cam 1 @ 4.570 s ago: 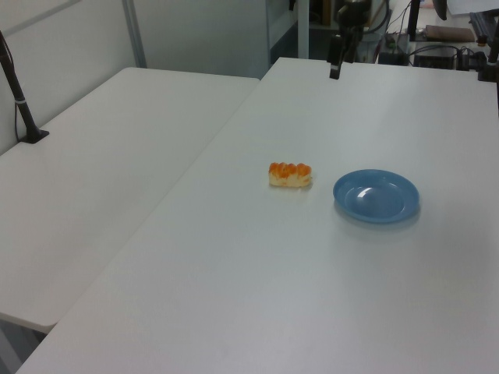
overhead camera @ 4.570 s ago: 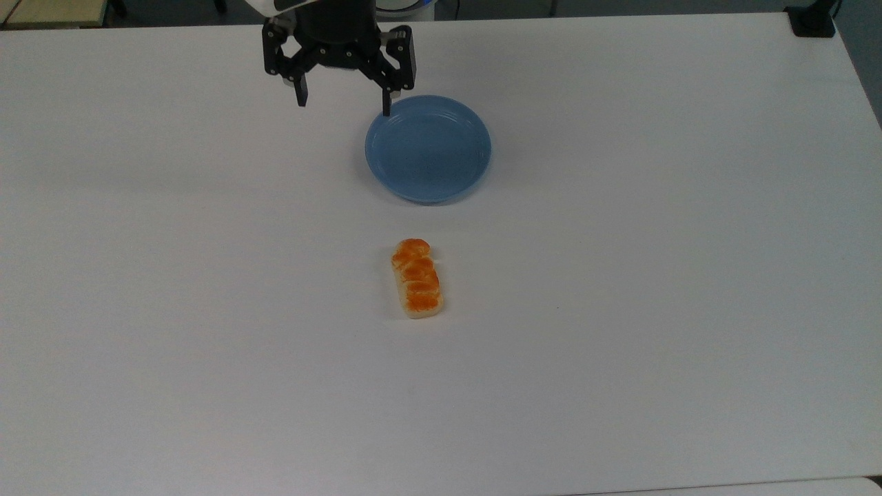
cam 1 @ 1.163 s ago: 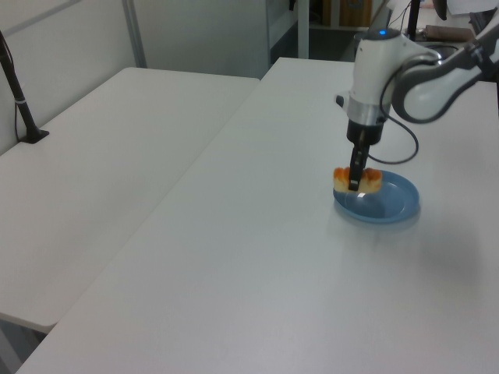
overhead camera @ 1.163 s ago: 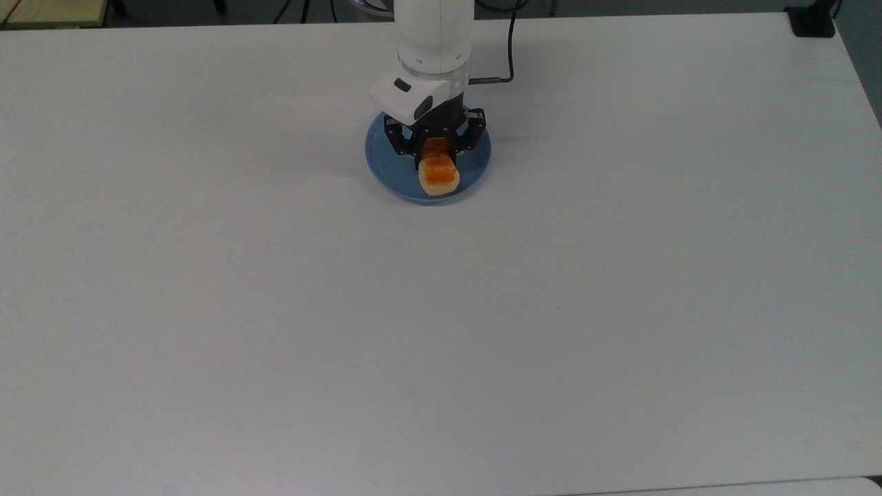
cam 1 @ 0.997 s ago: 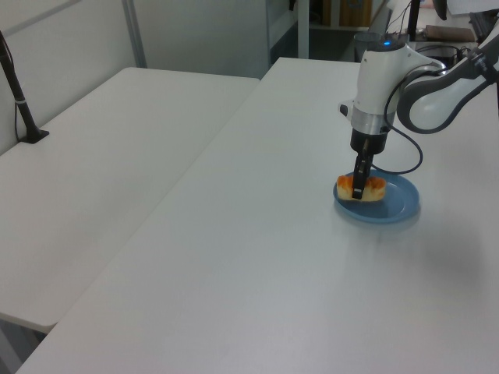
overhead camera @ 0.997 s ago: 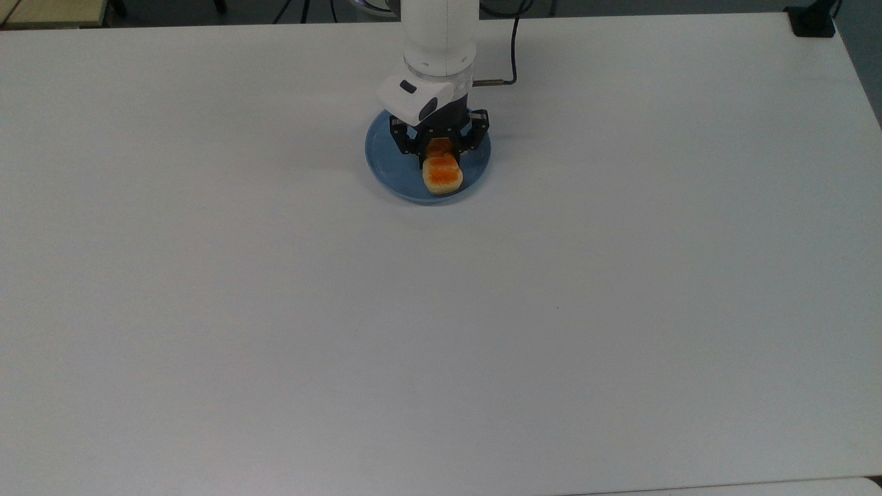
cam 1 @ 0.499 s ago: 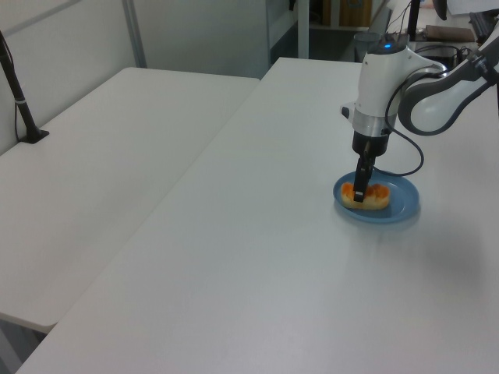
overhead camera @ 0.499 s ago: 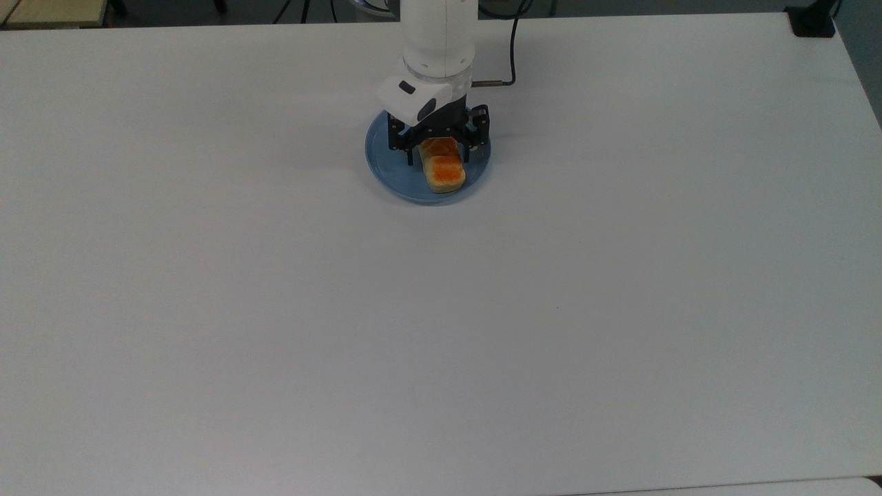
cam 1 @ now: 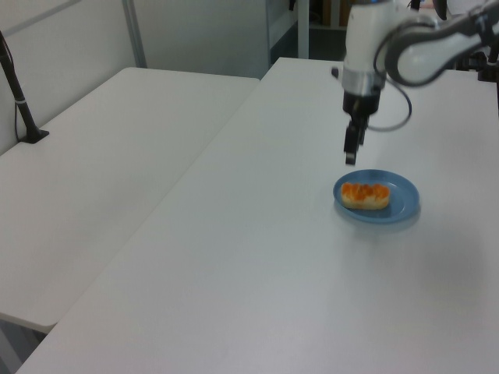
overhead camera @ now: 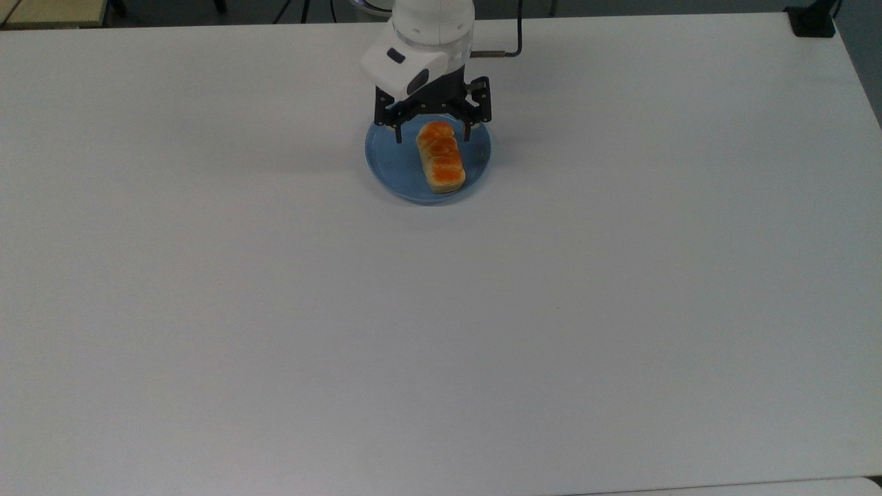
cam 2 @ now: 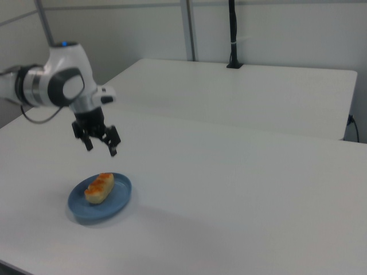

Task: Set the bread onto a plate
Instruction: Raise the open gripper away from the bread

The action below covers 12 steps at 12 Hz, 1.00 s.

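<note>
Bread (overhead camera: 441,157) lies flat inside the plate (overhead camera: 391,162), glazed orange-brown top upward, its long axis running from about 6 o'clock to 12 o'clock in the top view and sitting a little toward the 3 o'clock half of the dish. In the left view the loaf (cam 1: 365,195) rests crosswise in the light-blue plate (cam 1: 402,204), and in the right view it (cam 2: 99,188) lies toward the 12 o'clock part of the plate (cam 2: 117,201). Nothing touches the bread.

White table (overhead camera: 441,331) stretches bare on every side of the plate, which stands toward the 12 o'clock edge in the top view.

Beyond the plate, the gripper (overhead camera: 432,134) hangs in the air above the plate's 12 o'clock rim, jaws spread wide and released, holding nothing. One black finger (overhead camera: 397,131) sits to the 9 o'clock side of the loaf's far end, the other to its 3 o'clock side. The right view shows the gripper (cam 2: 99,146) well clear above the plate, both fingers apart. In the left view it (cam 1: 352,153) points straight down over the table just at 11 o'clock of the plate, under the white arm (cam 1: 363,43).
</note>
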Available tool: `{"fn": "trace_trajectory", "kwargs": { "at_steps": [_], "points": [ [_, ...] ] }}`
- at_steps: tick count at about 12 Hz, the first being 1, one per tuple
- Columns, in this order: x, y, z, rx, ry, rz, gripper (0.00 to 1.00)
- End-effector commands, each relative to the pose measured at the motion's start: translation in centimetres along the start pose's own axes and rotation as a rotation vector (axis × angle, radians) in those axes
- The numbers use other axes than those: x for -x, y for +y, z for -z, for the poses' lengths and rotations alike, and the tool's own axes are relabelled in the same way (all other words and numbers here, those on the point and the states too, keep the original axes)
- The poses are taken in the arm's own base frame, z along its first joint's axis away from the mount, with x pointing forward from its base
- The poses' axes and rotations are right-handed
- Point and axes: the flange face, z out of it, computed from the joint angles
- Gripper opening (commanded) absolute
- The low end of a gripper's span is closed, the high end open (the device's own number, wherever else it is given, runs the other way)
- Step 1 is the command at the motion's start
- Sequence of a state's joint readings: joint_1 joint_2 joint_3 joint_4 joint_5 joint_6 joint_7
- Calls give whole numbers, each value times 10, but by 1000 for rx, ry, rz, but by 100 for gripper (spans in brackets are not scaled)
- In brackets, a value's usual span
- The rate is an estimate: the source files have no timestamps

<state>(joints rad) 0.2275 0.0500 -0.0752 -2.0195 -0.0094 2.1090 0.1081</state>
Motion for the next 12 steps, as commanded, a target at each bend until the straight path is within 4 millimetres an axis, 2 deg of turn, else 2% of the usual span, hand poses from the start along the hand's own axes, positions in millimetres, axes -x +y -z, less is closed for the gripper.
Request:
{"fn": "trace_trajectory", "kwargs": {
  "at_steps": [1,3,4,5,9,12],
  "points": [
    [-21,17,85,49,7,-16,100],
    [-20,33,126,96,-13,-33,100],
    [-18,49,139,94,-16,-63,100],
    [-18,51,149,90,-17,-68,100],
    [-10,57,161,90,-56,-79,100],
    [-9,77,170,85,-42,-93,100]
  ]
}}
